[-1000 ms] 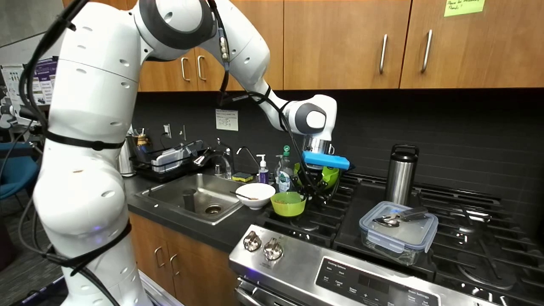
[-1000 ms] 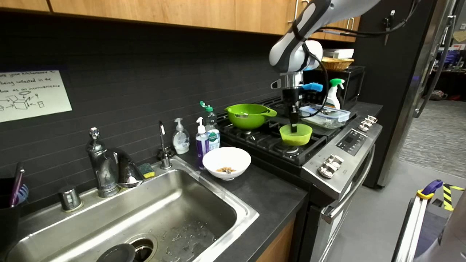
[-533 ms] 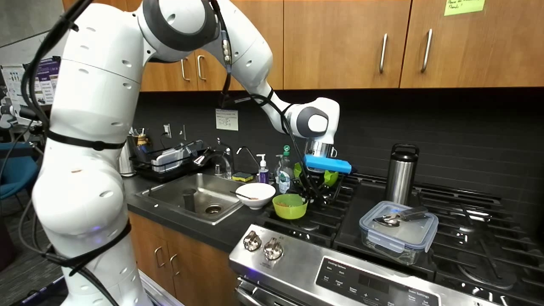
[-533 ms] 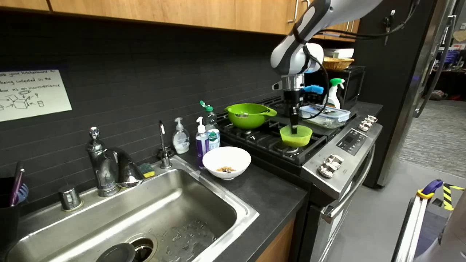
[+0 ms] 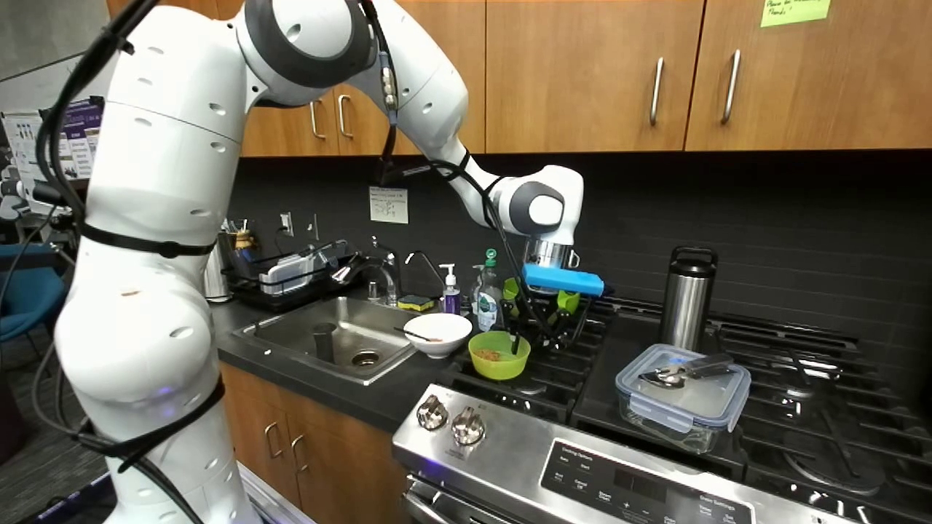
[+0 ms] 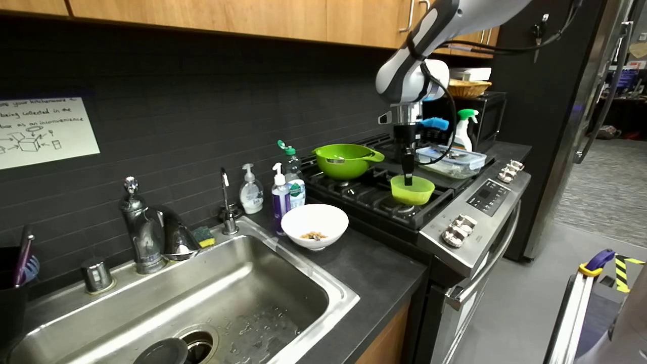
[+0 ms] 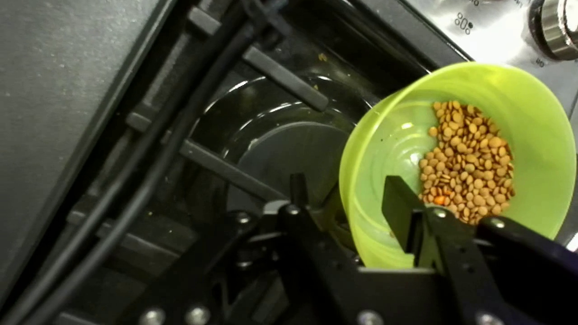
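Observation:
A translucent yellow-green bowl sits on the stove grate, with brown lentils gathered on one side of its bottom. My gripper stands open astride the bowl's wall. One finger is inside the bowl and the other is outside; gaps show between both and the wall. In both exterior views the gripper points down at the small bowl; a dark fingertip shows inside its rim. The outer finger is hard to make out there.
A larger green bowl stands behind on the stove. On the counter is a white bowl with some lentils, beside the sink and soap bottles. A lidded glass container with utensils and a steel flask stand farther along.
The gripper has opened from its hold on the small bowl's wall. The bowl has shifted slightly toward the stove's front and lower, and the arm moved a little with it.

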Robot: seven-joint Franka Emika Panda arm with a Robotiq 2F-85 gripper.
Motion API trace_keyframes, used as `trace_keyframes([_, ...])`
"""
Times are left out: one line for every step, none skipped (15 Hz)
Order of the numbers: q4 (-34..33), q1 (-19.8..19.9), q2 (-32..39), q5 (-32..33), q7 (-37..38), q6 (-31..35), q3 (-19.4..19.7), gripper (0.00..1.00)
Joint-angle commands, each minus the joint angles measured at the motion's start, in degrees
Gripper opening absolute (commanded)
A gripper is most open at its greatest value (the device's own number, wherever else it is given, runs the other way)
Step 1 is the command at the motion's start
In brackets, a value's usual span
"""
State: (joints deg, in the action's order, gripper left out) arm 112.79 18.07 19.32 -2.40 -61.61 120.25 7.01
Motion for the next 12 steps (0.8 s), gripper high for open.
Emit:
trace_keyframes([-1.0, -0.4, -1.0, -1.1, 0.3, -1.5, -0.4, 0.80])
trace_keyframes([-1.3, -0.7, -1.4, -0.8, 0.9, -2.3, -0.4, 0.87])
trace_keyframes([-1.5, -1.0, -1.8, -0.4, 1.4, -2.9, -0.4, 0.93])
trace_keyframes([-1.9, -1.3, -2.2, 0.1, 1.9, -3.6, -0.3, 0.99])
trace_keyframes([-2.5, -1.6, -2.3, 0.5, 2.2, -4.3, -0.2, 1.00])
trace_keyframes([-3.1, -1.8, -2.6, 0.9, 2.9, -5.0, -0.1, 1.00])
trace_keyframes([-3.5, -2.0, -3.1, 1.1, 3.3, -5.5, 0.0, 1.00])
trace_keyframes([-4.0, -2.1, -3.5, 1.1, 3.5, -6.0, 0.1, 1.00])
trace_keyframes([-4.4, -2.1, -4.0, 1.4, 3.9, -6.5, 0.2, 1.00])
trace_keyframes([-4.5, -2.1, -4.7, 1.7, 4.2, -6.8, 0.4, 1.00])
trace_keyframes([-4.6, -2.1, -5.3, 2.0, 4.6, -7.2, 0.6, 1.00])
trace_keyframes([-4.4, -2.1, -6.0, 2.6, 5.0, -7.7, 0.9, 1.00])
